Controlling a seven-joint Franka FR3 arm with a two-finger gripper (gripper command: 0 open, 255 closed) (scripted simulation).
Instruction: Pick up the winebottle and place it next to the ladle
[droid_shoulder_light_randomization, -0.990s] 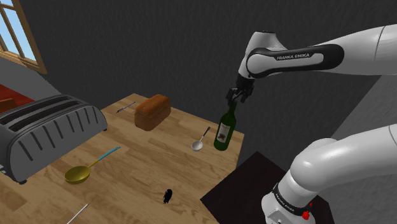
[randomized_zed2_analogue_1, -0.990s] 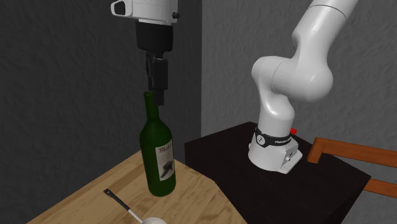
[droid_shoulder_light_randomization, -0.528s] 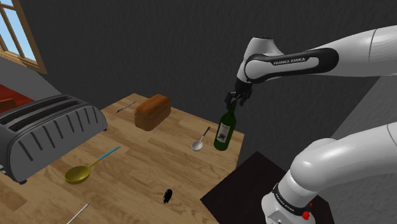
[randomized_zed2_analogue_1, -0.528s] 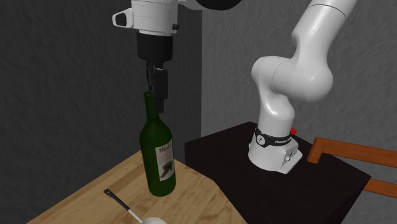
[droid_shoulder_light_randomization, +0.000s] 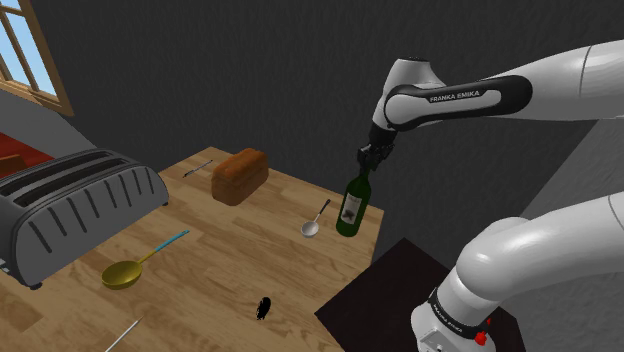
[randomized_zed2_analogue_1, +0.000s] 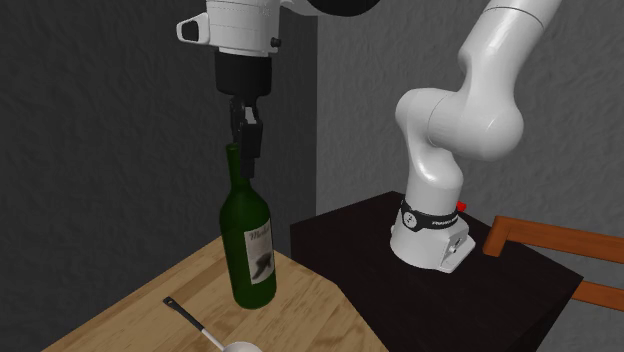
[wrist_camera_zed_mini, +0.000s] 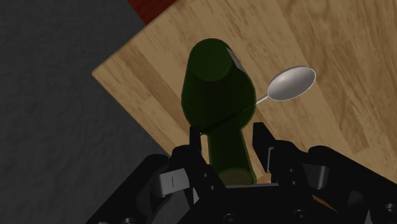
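Open claw surrounds neck of upright green wine bottle (droid_shoulder_light_randomization: 351, 203) nr table (droid_shoulder_light_randomization: 230, 270) corner, just beside silver spoon (droid_shoulder_light_randomization: 311, 226).

On the table (droid_shoulder_light_randomization: 230, 290) the wine bottle (droid_shoulder_light_randomization: 351, 205) stands upright at the corner nearest the stand (droid_shoulder_light_randomization: 380, 290), its neck between the open fingers of the gripper (droid_shoulder_light_randomization: 367, 163) above. A spoon (droid_shoulder_light_randomization: 313, 224) lies just beside it, to the shoulder view's left. The loaf (droid_shoulder_light_randomization: 240, 176) sits farther left and back, the toaster (droid_shoulder_light_randomization: 75, 205) at the left edge, and the ladle (droid_shoulder_light_randomization: 135, 267) in front of that.
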